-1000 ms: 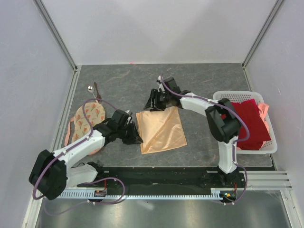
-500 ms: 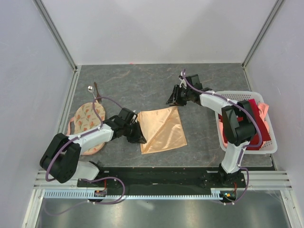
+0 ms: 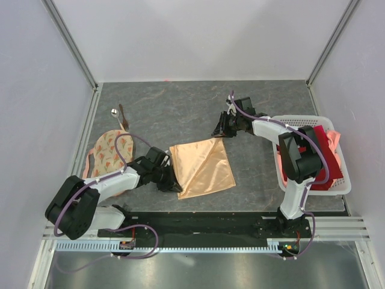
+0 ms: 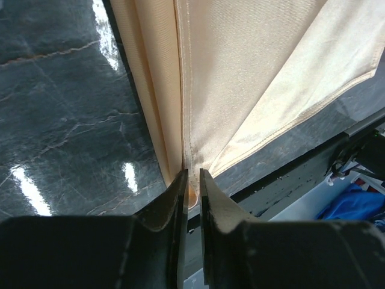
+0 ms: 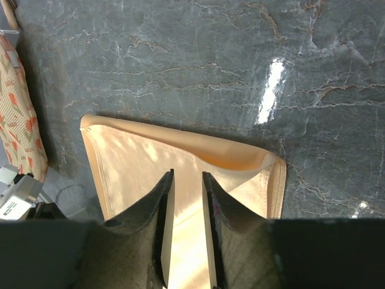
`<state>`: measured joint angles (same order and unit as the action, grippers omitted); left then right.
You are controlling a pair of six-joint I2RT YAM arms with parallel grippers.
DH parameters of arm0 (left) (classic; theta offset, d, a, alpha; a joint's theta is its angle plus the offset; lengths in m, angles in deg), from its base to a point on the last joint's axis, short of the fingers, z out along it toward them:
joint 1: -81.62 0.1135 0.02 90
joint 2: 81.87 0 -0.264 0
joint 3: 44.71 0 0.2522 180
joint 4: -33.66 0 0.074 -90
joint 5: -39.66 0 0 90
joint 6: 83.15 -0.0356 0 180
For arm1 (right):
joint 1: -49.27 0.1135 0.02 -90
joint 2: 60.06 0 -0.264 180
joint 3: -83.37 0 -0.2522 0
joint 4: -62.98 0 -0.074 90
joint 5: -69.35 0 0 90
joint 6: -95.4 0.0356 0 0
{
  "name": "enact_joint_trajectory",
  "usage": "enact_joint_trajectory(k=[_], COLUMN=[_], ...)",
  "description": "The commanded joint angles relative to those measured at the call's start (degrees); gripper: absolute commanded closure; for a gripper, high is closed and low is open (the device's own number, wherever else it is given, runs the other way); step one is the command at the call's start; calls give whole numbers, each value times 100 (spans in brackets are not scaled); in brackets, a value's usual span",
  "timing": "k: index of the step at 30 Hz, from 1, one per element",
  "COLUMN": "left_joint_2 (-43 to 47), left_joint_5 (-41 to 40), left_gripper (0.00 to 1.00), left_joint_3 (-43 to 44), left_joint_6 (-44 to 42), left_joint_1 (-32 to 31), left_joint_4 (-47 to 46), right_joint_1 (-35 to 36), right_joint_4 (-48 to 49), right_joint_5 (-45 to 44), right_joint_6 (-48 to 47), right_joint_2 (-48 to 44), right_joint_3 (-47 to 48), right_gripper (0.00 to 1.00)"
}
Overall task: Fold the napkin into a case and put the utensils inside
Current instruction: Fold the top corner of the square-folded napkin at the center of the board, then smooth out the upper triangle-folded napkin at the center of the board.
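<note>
The peach-orange napkin (image 3: 203,167) lies flat in a rough square on the dark table; it is folded in layers that form a pocket. My left gripper (image 3: 174,184) is at its near-left corner. In the left wrist view its jaws (image 4: 192,174) are pinched on that corner of the napkin (image 4: 252,72). My right gripper (image 3: 218,130) hovers at the far-right corner. Its jaws (image 5: 187,175) stand a little apart over the napkin (image 5: 132,162), and the cloth runs unbroken under the gap. The utensils, a silver spoon (image 3: 113,111) and a brown stick (image 3: 123,116), lie at the far left.
A round cream printed cloth (image 3: 107,155) lies left of the left arm and shows at the right wrist view's edge (image 5: 21,120). A white lattice basket (image 3: 301,120) with dark red cloth (image 3: 322,158) stands at the right. White walls enclose the table.
My right gripper swung from the napkin's far edge near the left over to its far-right corner, and its jaws narrowed. My left gripper slid to the near-left corner and closed. The napkin shifted slightly.
</note>
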<state>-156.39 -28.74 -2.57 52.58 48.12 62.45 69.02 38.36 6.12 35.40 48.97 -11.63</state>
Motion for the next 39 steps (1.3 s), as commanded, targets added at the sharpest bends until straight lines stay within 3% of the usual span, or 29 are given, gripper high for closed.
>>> enact_joint_trajectory(k=[1,7,21,26,31,37,39], left_joint_2=[227,280,183,613,518,-843,-1438], left_joint_5=[195,265,300,11,-622,-903,-1104], left_gripper=[81,81,81,72,57,61,63], left_joint_3=[-70,-43,-289,-18,1087,2502,2890], left_joint_6=[216,252,322,147,-424,-1144,-1312], left_joint_1=[-8,-8,-87,-87,306,1037,1117], left_joint_4=[-272,-272,-422,-106,526,703,966], right_joint_1=[3,-6,-24,-6,20,257,328], right_joint_4=[145,154,320,338,216,-302,-330], right_joint_5=[66,-22,-66,-31,66,-302,-303], right_joint_6=[-126,-135,-178,-179,-152,-363,-381], right_joint_2=[66,118,628,550,216,-417,-646], right_joint_3=[-58,-154,109,92,74,31,-84], right_gripper=[70,78,80,81,73,51,50])
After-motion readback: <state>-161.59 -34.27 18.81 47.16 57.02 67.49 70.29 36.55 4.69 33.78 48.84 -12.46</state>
